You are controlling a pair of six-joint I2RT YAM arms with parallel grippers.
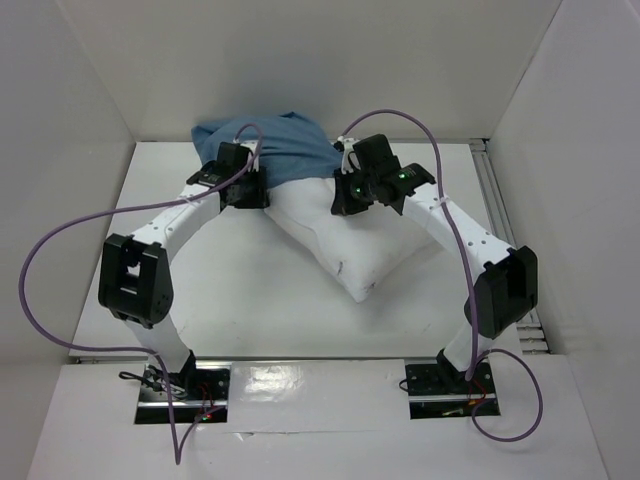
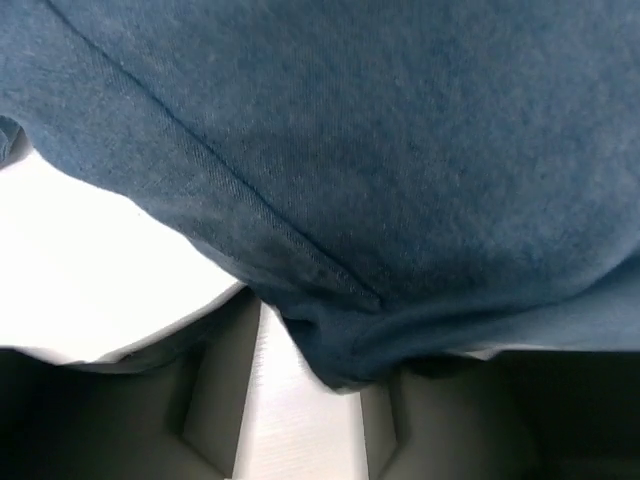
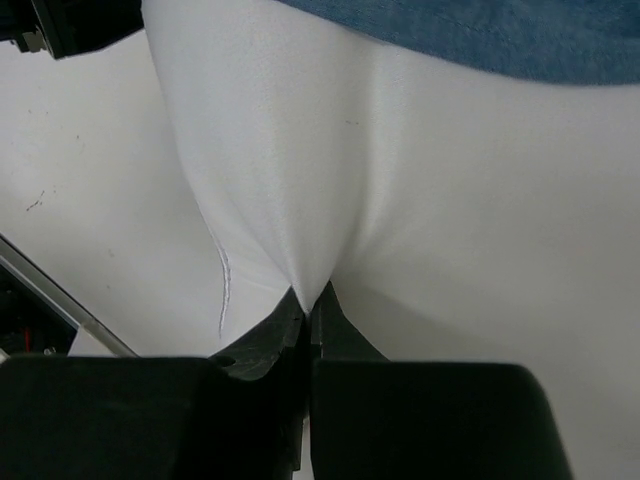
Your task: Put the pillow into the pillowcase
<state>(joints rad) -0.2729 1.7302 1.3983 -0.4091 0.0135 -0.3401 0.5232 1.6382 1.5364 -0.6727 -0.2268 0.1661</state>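
White table [image 1: 250, 300] inside white walls [image 1: 90, 90], I read right gripper [image 3: 308, 300] clamped on pillow [image 1: 370, 250] fabric, pillow's far end under pillowcase [image 1: 290, 145], left gripper [image 1: 250, 185] masked by cloth, its opening unreadable.

Top view: bright, even light from above. The white walls [image 1: 90, 100] & table [image 1: 250, 290] nearly blow out, w/ glare at bottom centre and soft shadows. Left wrist view: pillowcase [image 2: 400, 150] is too close, so focus is soft, and the lower frame is dim. Right wrist view: you get a bright pillow [image 3: 450, 200], w/ the right gripper [image 3: 308, 298] a black silhouette at bottom.
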